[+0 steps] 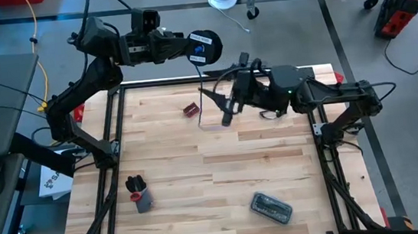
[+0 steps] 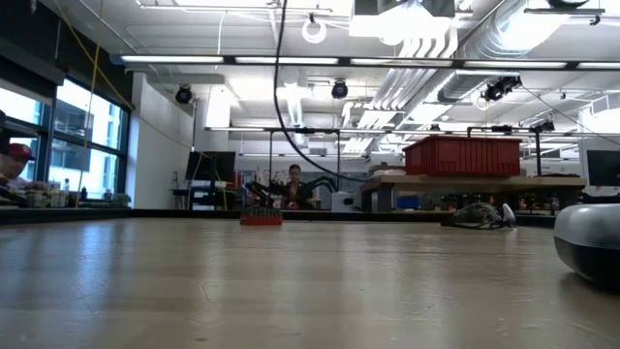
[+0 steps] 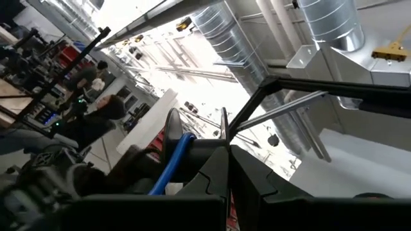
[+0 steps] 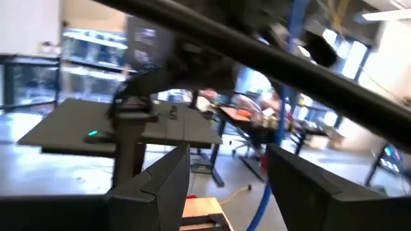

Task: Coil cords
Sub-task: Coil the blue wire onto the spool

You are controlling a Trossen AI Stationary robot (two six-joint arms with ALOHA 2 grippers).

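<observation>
The small round black reel (image 1: pixel 204 47) is held clamped in the left gripper (image 1: pixel 184 46), raised beyond the table's far edge. The thin blue cord (image 1: pixel 200 83) should be caught low and kept taut for winding. The right gripper (image 1: pixel 226 114), fingers spread and empty, is stretched leftward, just beside the hanging cord.

Grey floor (image 1: pixel 392 99), silver ceiling ducts (image 3: pixel 221 32), tall windows (image 2: pixel 82 155), red bin (image 2: pixel 462 155) on a bench
</observation>
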